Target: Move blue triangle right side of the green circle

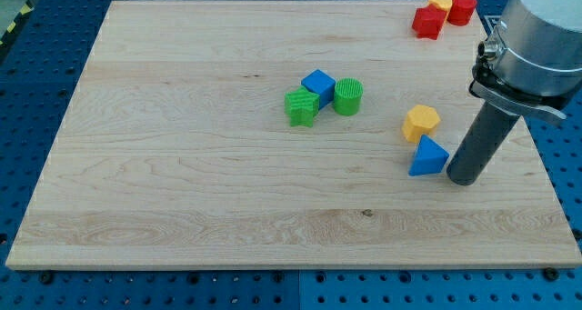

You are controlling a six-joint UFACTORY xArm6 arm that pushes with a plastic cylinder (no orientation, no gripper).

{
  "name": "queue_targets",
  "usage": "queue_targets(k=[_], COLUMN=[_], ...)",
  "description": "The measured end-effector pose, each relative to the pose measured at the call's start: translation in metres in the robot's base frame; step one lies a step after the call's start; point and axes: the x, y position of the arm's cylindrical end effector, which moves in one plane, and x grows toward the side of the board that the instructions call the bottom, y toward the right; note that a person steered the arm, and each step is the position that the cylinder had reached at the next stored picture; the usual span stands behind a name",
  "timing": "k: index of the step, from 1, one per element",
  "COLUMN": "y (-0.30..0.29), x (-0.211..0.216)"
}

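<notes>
The blue triangle [427, 156] lies on the wooden board at the view's right, just below a yellow hexagon block [421, 122]. The green circle [347, 96] stands near the board's middle, well to the upper left of the triangle. My tip [461, 179] rests on the board close to the triangle's right side, slightly below it, nearly touching it. The dark rod rises from it to the arm at the view's upper right.
A blue cube [318, 85] and a green star [302, 107] sit tight against the green circle's left. A red star [428, 22], a yellow block [440, 4] and a red cylinder [463, 8] cluster at the board's top right corner. The board's right edge [544, 178] is near my tip.
</notes>
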Motion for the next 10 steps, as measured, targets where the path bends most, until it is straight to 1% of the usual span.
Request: queue_targets(k=[2,4,6,10], y=[-0.021,-0.063,-0.069,-0.069], x=[-0.015,-0.019,-0.06,-0.096])
